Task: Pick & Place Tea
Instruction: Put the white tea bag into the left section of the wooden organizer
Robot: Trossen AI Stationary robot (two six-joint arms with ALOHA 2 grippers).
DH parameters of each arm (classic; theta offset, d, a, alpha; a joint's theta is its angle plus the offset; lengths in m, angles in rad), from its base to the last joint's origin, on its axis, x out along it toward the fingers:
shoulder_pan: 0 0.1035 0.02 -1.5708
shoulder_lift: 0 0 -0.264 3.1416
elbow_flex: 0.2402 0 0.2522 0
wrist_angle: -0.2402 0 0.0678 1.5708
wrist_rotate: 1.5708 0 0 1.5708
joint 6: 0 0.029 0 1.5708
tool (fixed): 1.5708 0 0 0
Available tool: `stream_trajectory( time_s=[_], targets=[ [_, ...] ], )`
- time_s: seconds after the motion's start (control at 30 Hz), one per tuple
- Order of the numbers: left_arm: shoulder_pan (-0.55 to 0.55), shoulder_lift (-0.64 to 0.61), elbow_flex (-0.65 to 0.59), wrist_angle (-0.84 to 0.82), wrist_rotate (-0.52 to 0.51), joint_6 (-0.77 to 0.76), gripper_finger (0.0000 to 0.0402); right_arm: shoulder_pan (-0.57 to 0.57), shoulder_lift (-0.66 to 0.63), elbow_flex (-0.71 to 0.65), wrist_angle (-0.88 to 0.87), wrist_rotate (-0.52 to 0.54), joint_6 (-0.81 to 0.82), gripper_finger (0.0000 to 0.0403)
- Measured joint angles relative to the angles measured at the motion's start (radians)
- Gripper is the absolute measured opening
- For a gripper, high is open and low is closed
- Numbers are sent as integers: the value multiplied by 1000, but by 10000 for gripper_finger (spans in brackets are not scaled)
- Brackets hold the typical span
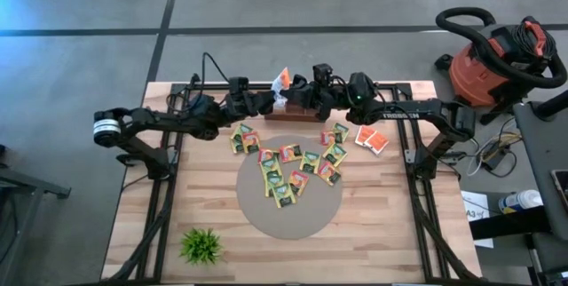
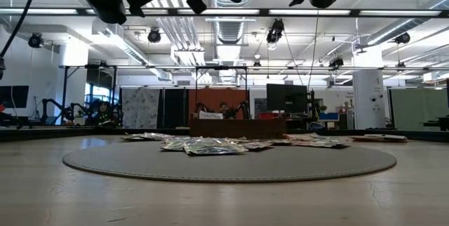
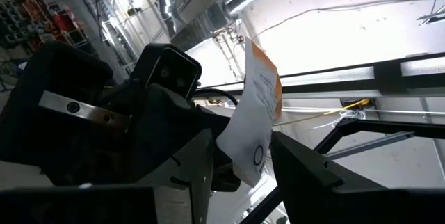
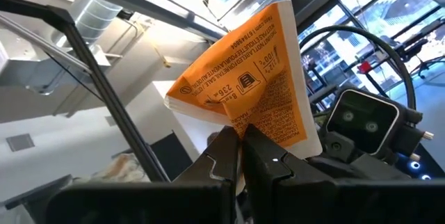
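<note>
An orange tea sachet (image 4: 250,71) with a white back (image 3: 254,113) is up in the air over the table's far middle (image 1: 281,79). My right gripper (image 4: 241,137) is shut on it. My left gripper (image 3: 247,158) is open, one finger on either side of the sachet's lower end, and no touch shows. Several yellow-green and orange sachets (image 1: 293,169) lie flat on a round grey mat (image 1: 293,219). A few more (image 1: 241,138) lie left of the mat, and two orange ones (image 1: 371,139) lie to its right. My right gripper pinches the orange sachet's lower corner (image 4: 245,117) between its two fingertips. The fingers come from the table's right side and slant upward. The sachet stands up above the fingers, tilted, clear of the table and of everything on it.
A brown box (image 1: 302,114) stands at the table's far edge under both grippers. A small green plant (image 1: 201,244) sits at the near left corner. The low view shows the mat (image 2: 231,161) with the sachets (image 2: 207,145) lying flat on it. A red vacuum (image 1: 493,59) stands off the table.
</note>
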State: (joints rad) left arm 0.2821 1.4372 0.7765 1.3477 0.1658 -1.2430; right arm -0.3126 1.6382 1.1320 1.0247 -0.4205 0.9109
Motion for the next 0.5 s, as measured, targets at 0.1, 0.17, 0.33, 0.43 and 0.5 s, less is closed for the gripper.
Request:
stream_trajectory(
  time_s=[0.1,0.17,0.33,0.43,0.5],
  targets=[
    [0,0,0,9,0,4,137,0,0,-2,-1,0,-19,13],
    [0,0,0,14,0,11,129,-1,0,-2,-11,0,-25,13],
    [0,0,0,14,-1,24,96,-1,0,-3,-52,0,-32,13],
    [0,0,0,13,-2,39,71,-1,0,-3,-51,0,-33,13],
    [2,0,0,13,-2,45,55,-2,0,-3,-50,0,-33,13]
  ],
)
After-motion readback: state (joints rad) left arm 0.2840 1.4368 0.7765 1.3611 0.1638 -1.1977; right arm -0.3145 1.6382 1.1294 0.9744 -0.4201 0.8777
